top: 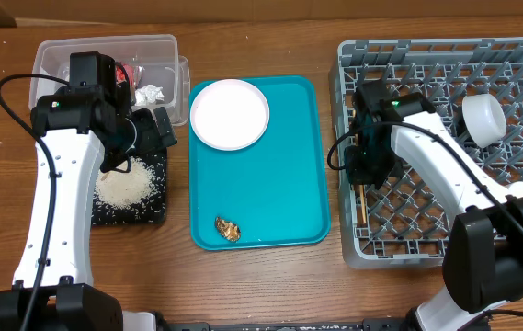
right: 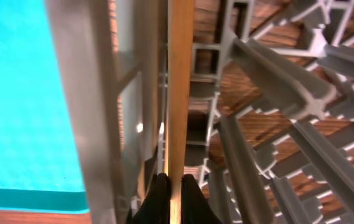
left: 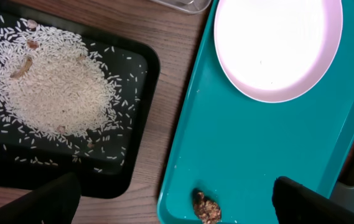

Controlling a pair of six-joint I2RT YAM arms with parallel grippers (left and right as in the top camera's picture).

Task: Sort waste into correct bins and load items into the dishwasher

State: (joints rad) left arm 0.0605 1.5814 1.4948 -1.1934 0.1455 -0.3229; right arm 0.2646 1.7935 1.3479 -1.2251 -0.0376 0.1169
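The right pincer (right: 170, 202) is starting to open over a thin wooden chopstick (right: 180, 93), which runs ahead of its fingertips just inside the wall of the square grey plastic dish rack (right: 270, 81). A white cup (top: 484, 118) already sits in the rack, well beyond it.

The left pincer (left: 180, 205) is spread and empty. To its side, loose white rice grains (left: 52, 87) lie on the flat black tray (left: 139, 162). Behind it, the clear plastic tub (top: 59, 51) holds a crumpled red wrapper (top: 133, 72) and a white tissue (top: 149, 93).

Left to do, I judge: the small brown food scrap (left: 206, 208) at the near end and the large round white plate (left: 276, 43) farther ahead, both on the teal serving tray (left: 257, 149).

No writing is legible.
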